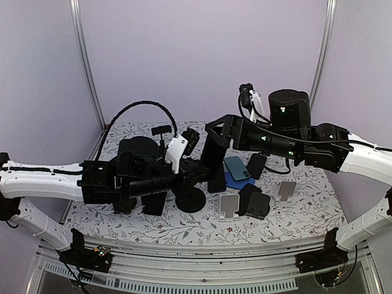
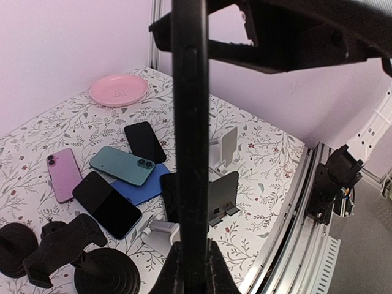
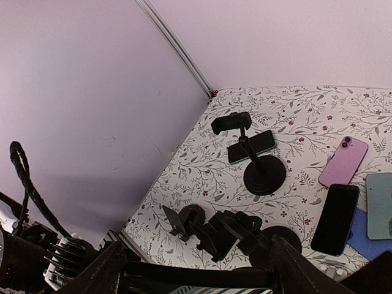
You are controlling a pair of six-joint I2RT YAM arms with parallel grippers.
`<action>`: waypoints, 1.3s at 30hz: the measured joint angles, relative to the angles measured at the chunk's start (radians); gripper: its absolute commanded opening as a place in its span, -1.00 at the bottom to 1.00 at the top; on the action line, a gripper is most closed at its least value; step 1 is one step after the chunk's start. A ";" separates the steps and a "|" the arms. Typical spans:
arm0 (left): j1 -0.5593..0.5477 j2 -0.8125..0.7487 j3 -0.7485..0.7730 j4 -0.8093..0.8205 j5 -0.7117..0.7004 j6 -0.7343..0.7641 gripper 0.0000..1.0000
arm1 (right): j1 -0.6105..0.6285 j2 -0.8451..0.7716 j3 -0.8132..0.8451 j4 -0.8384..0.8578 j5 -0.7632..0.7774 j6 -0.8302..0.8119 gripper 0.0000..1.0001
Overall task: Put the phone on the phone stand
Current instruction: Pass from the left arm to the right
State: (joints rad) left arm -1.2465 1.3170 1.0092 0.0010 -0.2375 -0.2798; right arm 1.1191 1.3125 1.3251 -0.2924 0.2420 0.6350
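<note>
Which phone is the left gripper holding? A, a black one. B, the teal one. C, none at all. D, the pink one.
A: a black phone stands on edge between the fingers of the left gripper, while the pink phone and the teal phone lie flat on the table.

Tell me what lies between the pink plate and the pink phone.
Nothing: in the left wrist view, only bare floral tablecloth separates the pink plate from the pink phone.
</note>
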 measured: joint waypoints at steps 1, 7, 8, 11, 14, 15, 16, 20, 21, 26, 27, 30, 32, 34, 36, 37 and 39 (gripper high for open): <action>0.000 0.000 0.000 0.000 -0.002 -0.002 -1.00 | 0.000 0.002 0.002 0.000 0.000 0.000 0.55; 0.000 0.004 0.002 -0.002 -0.010 -0.005 -1.00 | 0.000 0.019 0.009 -0.004 0.011 -0.002 0.75; 0.000 0.005 0.002 -0.001 -0.011 -0.005 -1.00 | 0.000 0.023 0.009 -0.008 0.011 -0.001 0.76; 0.000 0.006 0.002 0.000 -0.012 -0.005 -1.00 | 0.000 0.026 0.009 -0.022 0.013 -0.003 0.71; 0.000 0.006 0.003 0.000 -0.015 -0.005 -1.00 | 0.000 0.026 0.010 -0.024 0.013 -0.003 0.55; 0.000 0.007 0.003 -0.001 -0.015 -0.005 -1.00 | 0.000 0.026 0.010 -0.024 0.013 -0.003 0.48; 0.000 0.008 0.003 -0.003 -0.015 -0.005 -1.00 | 0.000 0.026 0.010 -0.024 0.013 -0.003 0.40; 0.000 0.009 0.003 -0.004 -0.018 -0.006 -1.00 | 0.000 0.027 0.012 -0.030 0.013 -0.011 0.08; 0.000 0.010 0.003 -0.004 -0.018 -0.008 -0.98 | 0.000 0.029 0.015 -0.032 0.013 -0.014 0.02; 0.000 0.010 0.004 0.003 -0.020 -0.011 -0.08 | 0.000 0.032 0.030 -0.046 0.015 -0.022 -0.23; 0.000 0.010 0.004 0.010 -0.021 -0.018 0.07 | -0.002 0.032 0.032 -0.052 0.015 -0.025 -0.25; 0.000 0.010 0.006 0.025 -0.021 -0.025 0.29 | -0.014 0.032 0.035 -0.077 0.014 -0.031 -0.31; 0.000 0.008 0.006 0.031 -0.022 -0.030 0.35 | -0.027 0.031 0.035 -0.094 0.014 -0.034 -0.32; 0.000 0.002 0.006 0.032 -0.023 -0.036 0.39 | -0.042 0.029 0.035 -0.109 0.015 -0.038 -0.32; 0.000 -0.011 0.000 0.039 -0.023 -0.042 0.39 | -0.061 0.016 0.031 -0.127 0.021 -0.045 -0.32; 0.000 -0.023 -0.006 0.041 -0.023 -0.045 0.40 | -0.070 0.005 0.027 -0.138 0.029 -0.048 -0.32; 0.000 -0.049 -0.019 0.042 -0.023 -0.049 0.40 | -0.087 -0.022 0.016 -0.162 0.046 -0.052 -0.32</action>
State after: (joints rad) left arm -1.2465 1.2682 0.9901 0.0429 -0.2607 -0.3286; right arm 1.0325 1.2903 1.3415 -0.4545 0.2882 0.5831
